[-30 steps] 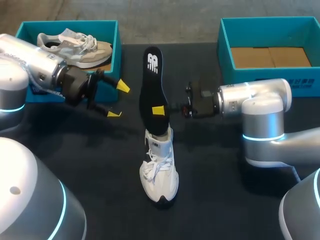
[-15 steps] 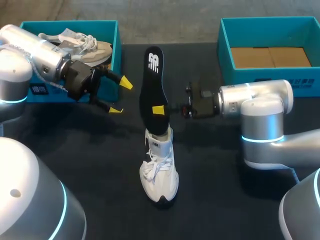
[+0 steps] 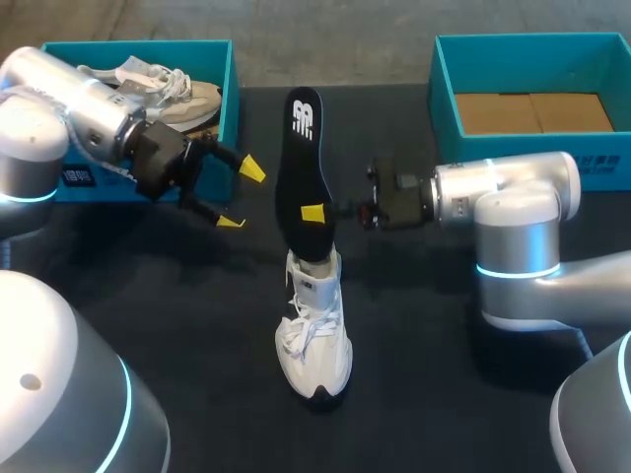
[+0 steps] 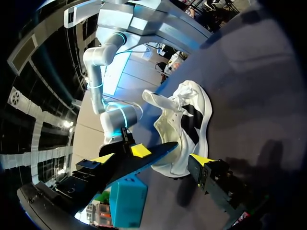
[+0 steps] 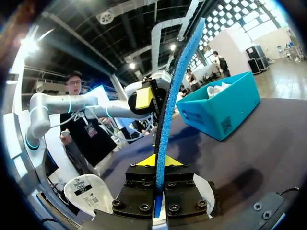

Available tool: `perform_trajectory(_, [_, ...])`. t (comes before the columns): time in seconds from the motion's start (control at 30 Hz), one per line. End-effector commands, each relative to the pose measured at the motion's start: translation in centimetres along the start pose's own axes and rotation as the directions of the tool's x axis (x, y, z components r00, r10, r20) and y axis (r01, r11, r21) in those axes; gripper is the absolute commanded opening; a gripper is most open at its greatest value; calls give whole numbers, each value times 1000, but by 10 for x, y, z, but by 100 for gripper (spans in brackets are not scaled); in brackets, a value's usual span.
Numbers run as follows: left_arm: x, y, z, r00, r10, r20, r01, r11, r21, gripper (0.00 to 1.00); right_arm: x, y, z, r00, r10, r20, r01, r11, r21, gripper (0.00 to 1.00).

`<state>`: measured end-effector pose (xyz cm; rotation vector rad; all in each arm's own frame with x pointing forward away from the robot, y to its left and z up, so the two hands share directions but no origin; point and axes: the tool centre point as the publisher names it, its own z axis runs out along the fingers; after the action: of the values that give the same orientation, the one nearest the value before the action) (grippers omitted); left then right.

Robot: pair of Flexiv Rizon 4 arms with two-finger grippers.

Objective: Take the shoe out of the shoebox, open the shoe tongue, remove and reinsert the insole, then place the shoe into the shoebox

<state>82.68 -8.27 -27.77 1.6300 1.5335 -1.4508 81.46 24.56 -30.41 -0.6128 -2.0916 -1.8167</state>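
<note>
A white shoe (image 3: 314, 335) lies on the black table (image 3: 197, 325), toe toward me. A black insole (image 3: 301, 158) stands on end, its lower end in the shoe's opening. My right gripper (image 3: 314, 214) comes in from the right and is shut on the insole's middle. In the right wrist view the insole's blue edge (image 5: 175, 81) rises from between the shut fingers of that gripper (image 5: 157, 162). My left gripper (image 3: 242, 195) hovers open to the left of the insole, a gap away. From the left wrist, the shoe (image 4: 184, 129) and insole (image 4: 144, 158) lie ahead of the open fingers (image 4: 202, 159).
A teal shoebox (image 3: 233, 94) at the back left holds a grey and beige shoe (image 3: 148, 87). A second teal box (image 3: 444, 103) at the back right has a cardboard liner (image 3: 532, 111). Both arms hang over the middle of the table.
My left arm's open gripper has edged slightly toward the insole. The right gripper, insole and shoe have hardly moved.
</note>
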Motion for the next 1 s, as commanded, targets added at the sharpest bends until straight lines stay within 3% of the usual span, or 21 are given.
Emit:
perform_trajectory(0.03, [-3, 2, 4, 1000, 5, -4, -5, 1000, 0, 100, -1, -1, 1, 1000, 1, 1, -1, 1000, 9, 0])
perform_trajectory(0.27, [-6, 2, 3, 1000, 6, 4, -6, 999, -45, 100, -1, -10, 2, 1000, 9, 7, -9, 1000, 6, 0])
perform_trajectory(1.0, [-10, 11, 12, 1000, 24, -11, -25, 999, -25, 100, -5, -30, 5, 999, 29, 24, -30, 999, 41, 0])
